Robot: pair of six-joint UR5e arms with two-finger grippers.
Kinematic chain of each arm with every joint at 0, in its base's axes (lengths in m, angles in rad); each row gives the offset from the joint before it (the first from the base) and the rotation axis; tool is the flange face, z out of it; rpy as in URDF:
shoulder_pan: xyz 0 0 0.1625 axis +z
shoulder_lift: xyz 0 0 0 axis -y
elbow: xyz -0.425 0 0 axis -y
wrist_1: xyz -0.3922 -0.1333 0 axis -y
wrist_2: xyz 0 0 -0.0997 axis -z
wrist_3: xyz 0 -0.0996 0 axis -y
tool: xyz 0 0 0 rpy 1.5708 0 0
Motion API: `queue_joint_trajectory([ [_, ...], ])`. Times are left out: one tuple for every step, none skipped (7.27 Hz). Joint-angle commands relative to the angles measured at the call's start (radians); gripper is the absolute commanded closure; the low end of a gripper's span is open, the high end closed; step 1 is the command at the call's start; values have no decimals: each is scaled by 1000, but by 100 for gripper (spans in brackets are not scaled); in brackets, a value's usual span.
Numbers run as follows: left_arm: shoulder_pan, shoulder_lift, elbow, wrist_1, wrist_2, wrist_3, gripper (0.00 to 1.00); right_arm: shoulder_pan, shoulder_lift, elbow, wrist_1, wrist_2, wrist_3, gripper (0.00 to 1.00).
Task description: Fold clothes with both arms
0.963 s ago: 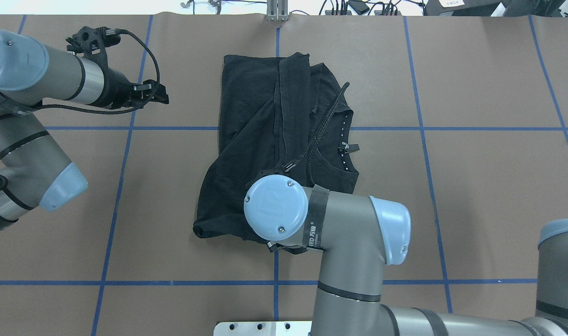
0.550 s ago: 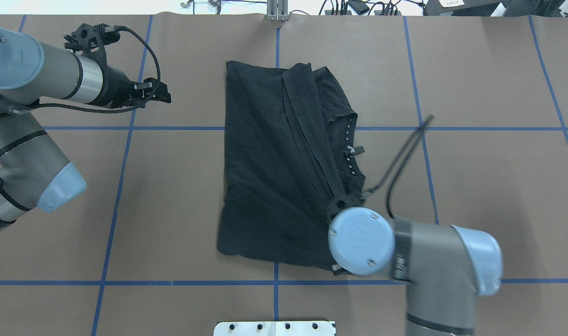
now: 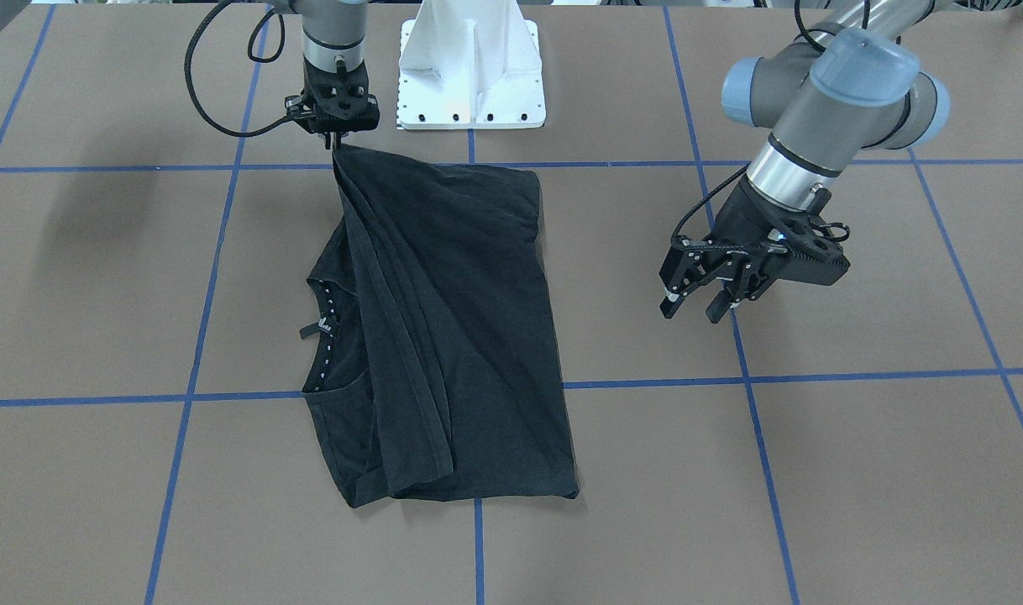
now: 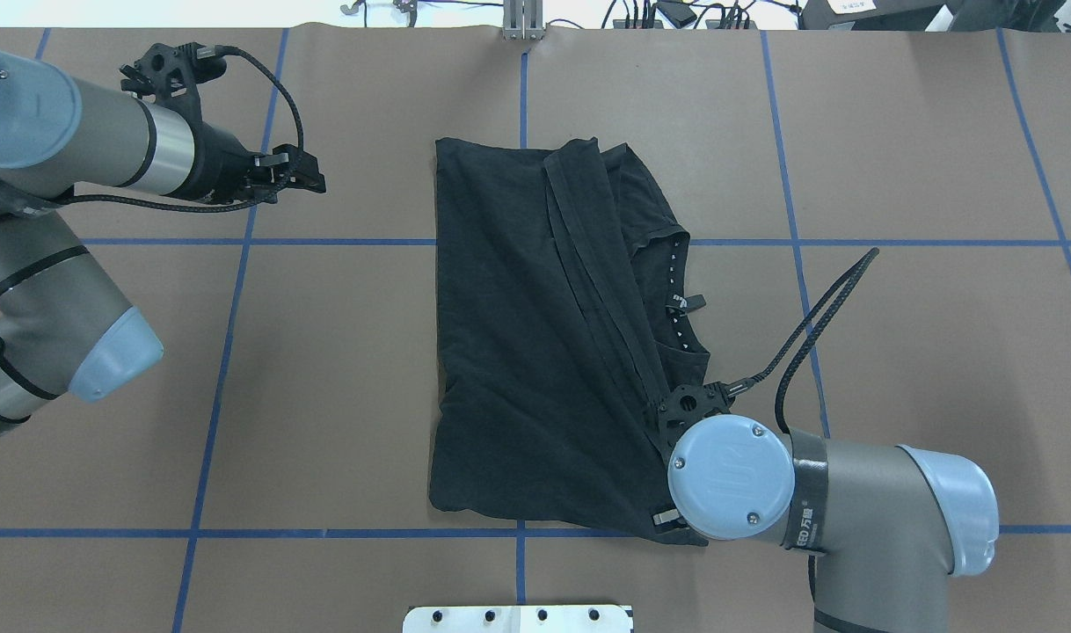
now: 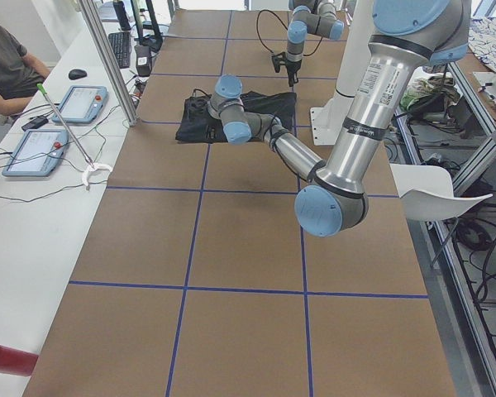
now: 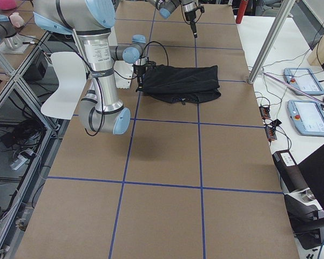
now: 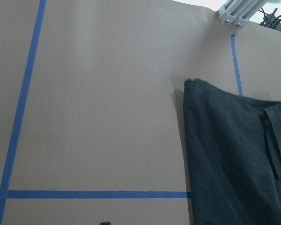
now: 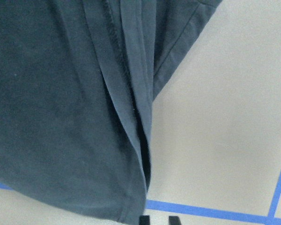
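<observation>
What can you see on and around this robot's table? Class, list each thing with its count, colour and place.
short-sleeved cotton T-shirt: one, black, partly folded, at the middle of the table.
table cover: one, brown, across the whole table.
tape grid lines: several, blue, on the cover.
base stand: one, white, at the robot's edge of the table.
control tablets: two, grey-blue, on the white side bench.
person: one, dark top, seated at that bench.
left arm, right arm: two, grey metal tubes with light blue caps.
left gripper: black, open, above bare cover, apart from the shirt.
right gripper: black, just letting go of the shirt's corner nearest the robot.
</observation>
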Motion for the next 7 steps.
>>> queue_joint_trajectory([
  [2,0,-2,0,-1,0,28,18,3,27,-4,-4,14,0],
  [2,0,0,0,-1,0,28,80,31,-5,3,-2,-7,0],
  [2,0,5,0,-1,0,28,154,127,-107,10,-7,-62,0],
  [3,-2,6,0,-1,1,28,242,273,-254,11,-2,-161,0],
  [3,-2,9,0,-1,1,28,304,361,-380,48,-1,-186,0],
  [3,-2,9,0,-1,0,28,324,409,-518,179,-4,-209,0],
  [3,-2,12,0,-1,1,28,344,455,-659,286,-4,-229,0],
])
